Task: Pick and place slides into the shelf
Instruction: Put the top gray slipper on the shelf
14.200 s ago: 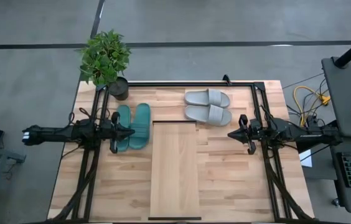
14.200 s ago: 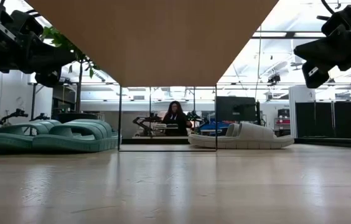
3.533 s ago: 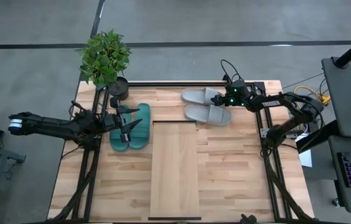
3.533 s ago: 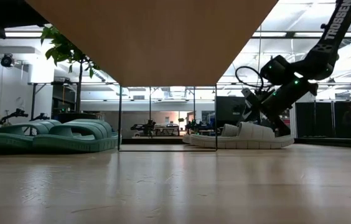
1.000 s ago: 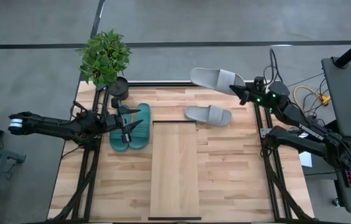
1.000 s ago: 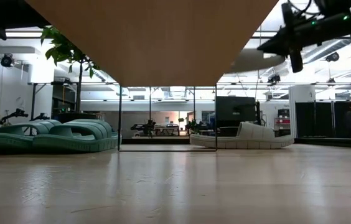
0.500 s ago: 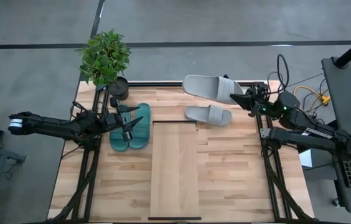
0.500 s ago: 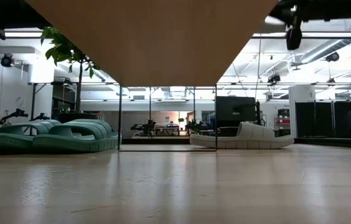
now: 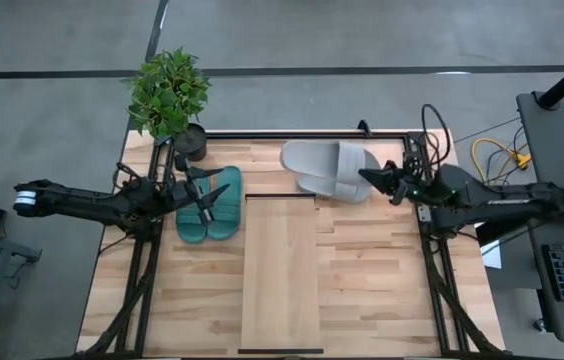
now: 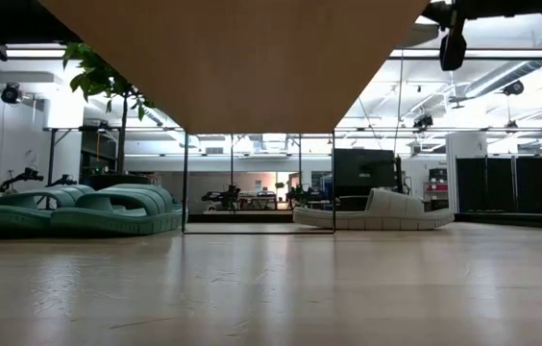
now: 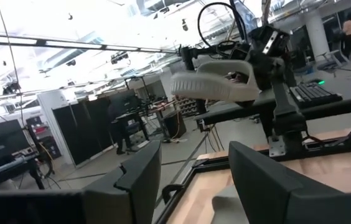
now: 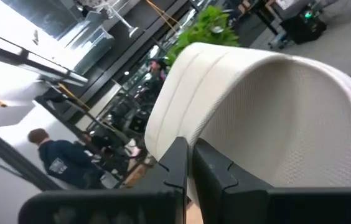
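Grey slide aloft, teal pair flat.

The shelf lies bare along its whole top, open to a reach from above. At its far end a grey slide held aloft by the right claw hangs over the second grey slide on the desk. The teal slides crowd the shelf's left far corner, with the left claw above them. A potted plant blocks the far left corner.
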{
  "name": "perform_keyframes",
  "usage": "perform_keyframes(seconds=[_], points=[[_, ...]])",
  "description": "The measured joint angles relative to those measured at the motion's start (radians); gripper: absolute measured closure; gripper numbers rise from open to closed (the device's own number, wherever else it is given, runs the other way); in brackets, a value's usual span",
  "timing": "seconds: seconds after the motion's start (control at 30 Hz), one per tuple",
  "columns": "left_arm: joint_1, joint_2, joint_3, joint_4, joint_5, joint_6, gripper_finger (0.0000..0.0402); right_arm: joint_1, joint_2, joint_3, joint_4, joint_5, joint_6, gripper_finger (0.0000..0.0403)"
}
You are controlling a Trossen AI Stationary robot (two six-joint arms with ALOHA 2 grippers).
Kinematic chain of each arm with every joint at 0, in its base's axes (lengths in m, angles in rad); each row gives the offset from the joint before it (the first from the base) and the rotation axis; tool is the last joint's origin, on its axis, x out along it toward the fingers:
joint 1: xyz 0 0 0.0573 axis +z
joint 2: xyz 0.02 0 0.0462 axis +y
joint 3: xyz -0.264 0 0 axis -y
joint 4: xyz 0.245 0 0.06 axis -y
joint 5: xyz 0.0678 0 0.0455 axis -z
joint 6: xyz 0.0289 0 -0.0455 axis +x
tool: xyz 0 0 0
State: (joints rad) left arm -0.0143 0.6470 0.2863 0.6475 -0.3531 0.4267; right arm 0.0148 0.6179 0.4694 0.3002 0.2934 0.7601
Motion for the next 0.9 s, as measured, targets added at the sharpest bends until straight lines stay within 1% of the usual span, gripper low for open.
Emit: perform_keyframes(seconds=[0.23, 0.4, 0.47, 0.57, 0.63, 0.8, 0.9], points=[[0.0, -0.002, 0.0, 0.0, 0.0, 0.009, 0.0228, 0.151, 0.113, 0.009, 0.094, 0.127, 0.051, 0.0394], [0.0, -0.008, 0.0, 0.001, -0.002, 0.009, 0.0228, 0.246, 0.222, 0.098, 0.089, 0.213, 0.045, 0.0394], [0.0, -0.011, 0.0, 0.001, -0.003, 0.009, 0.0228, 0.272, 0.262, 0.152, 0.039, 0.245, 0.044, 0.0394], [0.0, -0.02, 0.0, 0.003, -0.004, 0.009, 0.0228, 0.305, 0.323, 0.227, -0.102, 0.311, 0.076, 0.0394], [0.0, -0.025, 0.001, 0.002, -0.004, 0.009, 0.0228, 0.326, 0.376, 0.259, -0.13, 0.354, 0.103, 0.0394], [0.0, -0.028, 0.001, -0.001, -0.004, 0.009, 0.0228, 0.379, 0.488, 0.307, -0.017, 0.408, 0.098, 0.0394], [0.0, -0.028, 0.001, -0.001, -0.004, 0.009, 0.0228, 0.393, 0.541, 0.31, -0.008, 0.414, 0.149, 0.0394]])
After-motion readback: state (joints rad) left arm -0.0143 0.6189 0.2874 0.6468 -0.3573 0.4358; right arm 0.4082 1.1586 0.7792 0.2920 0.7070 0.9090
